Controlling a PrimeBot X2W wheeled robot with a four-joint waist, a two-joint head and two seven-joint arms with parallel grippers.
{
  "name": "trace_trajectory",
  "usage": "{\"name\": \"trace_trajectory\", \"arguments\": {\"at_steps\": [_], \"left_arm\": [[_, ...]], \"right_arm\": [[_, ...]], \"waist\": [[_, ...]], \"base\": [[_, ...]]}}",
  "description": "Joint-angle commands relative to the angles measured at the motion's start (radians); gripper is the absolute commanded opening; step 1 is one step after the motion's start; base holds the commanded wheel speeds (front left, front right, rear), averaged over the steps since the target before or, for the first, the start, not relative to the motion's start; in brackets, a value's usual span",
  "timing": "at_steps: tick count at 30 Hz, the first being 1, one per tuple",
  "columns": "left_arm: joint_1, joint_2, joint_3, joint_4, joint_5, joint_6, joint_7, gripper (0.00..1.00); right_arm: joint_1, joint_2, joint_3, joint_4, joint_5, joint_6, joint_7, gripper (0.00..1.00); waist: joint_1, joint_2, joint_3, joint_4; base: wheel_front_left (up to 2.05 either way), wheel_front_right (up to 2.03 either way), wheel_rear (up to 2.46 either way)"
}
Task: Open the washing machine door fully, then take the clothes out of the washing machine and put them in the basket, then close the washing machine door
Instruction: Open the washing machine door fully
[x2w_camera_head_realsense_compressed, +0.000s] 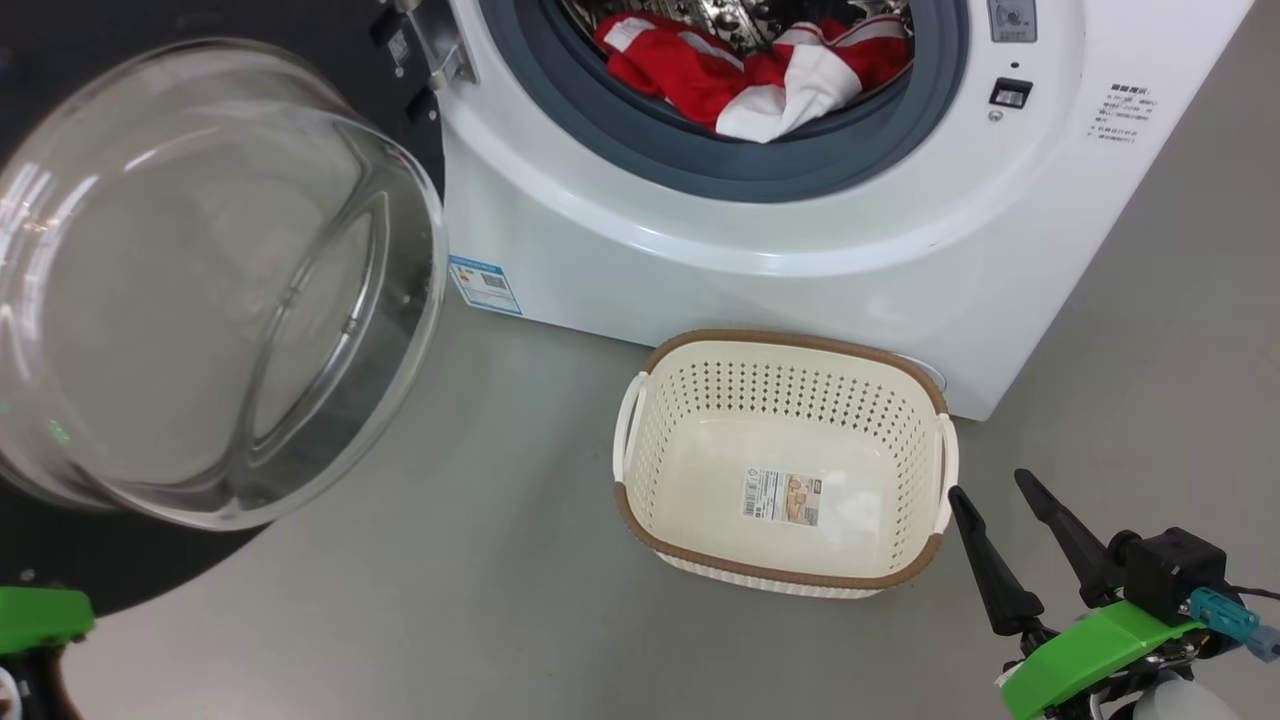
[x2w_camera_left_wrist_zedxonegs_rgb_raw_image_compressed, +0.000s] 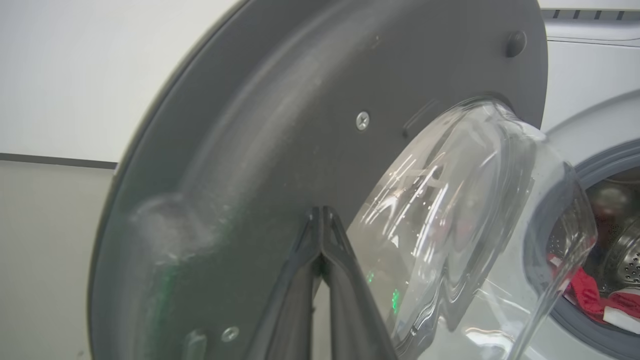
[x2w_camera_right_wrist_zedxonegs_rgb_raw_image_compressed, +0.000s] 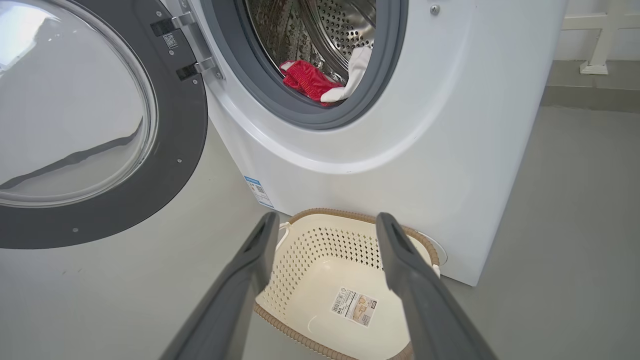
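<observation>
The washing machine (x2w_camera_head_realsense_compressed: 800, 240) stands with its door (x2w_camera_head_realsense_compressed: 200, 290) swung wide to the left, glass bowl facing out. The red and white clothes (x2w_camera_head_realsense_compressed: 760, 75) lie in the drum mouth. On the floor in front sits the cream basket (x2w_camera_head_realsense_compressed: 790, 342) with only a paper label inside. My right gripper (x2w_camera_head_realsense_compressed: 990, 487) hangs open just right of the basket; in its wrist view the gripper (x2w_camera_right_wrist_zedxonegs_rgb_raw_image_compressed: 327, 220) points over the basket (x2w_camera_right_wrist_zedxonegs_rgb_raw_image_compressed: 310, 250). My left gripper (x2w_camera_left_wrist_zedxonegs_rgb_raw_image_compressed: 320, 212) is shut with nothing in it, tips close against the door's dark inner face (x2w_camera_left_wrist_zedxonegs_rgb_raw_image_compressed: 300, 125); contact cannot be told.
Grey floor (x2w_camera_head_realsense_compressed: 480, 560) spreads around the basket and under the open door. A blue label (x2w_camera_head_realsense_compressed: 485, 285) marks the machine's lower left corner. The door hinge (x2w_camera_right_wrist_zedxonegs_rgb_raw_image_compressed: 192, 67) sits at the opening's left side. A white frame leg (x2w_camera_right_wrist_zedxonegs_rgb_raw_image_compressed: 597, 55) stands far right behind the machine.
</observation>
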Motion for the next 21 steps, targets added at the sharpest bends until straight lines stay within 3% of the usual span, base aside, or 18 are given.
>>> {"name": "trace_trajectory", "arguments": {"at_steps": [1,10,21], "left_arm": [[-0.034,0.061,0.048,-0.004,0.004,0.003,-0.006,0.00],[-0.089,0.117,0.064,0.082,-0.010,0.002,-0.006,0.00],[-0.052,0.103,0.043,0.079,-0.016,0.002,-0.006,0.00]], "right_arm": [[-0.028,-0.017,0.017,-0.026,-0.004,0.007,-0.009,1.00],[-0.042,-0.023,0.023,-0.023,-0.002,0.007,-0.009,1.00],[-0.034,-0.017,0.026,-0.020,0.000,0.007,-0.009,1.00]], "waist": [[0.0000,0.0000,0.007,-0.003],[0.0000,0.0000,0.020,-0.014],[0.0000,0.0000,-0.009,-0.019]], "base": [[0.00,0.00,0.00],[0.00,0.00,0.00],[0.00,0.00,0.00]]}}
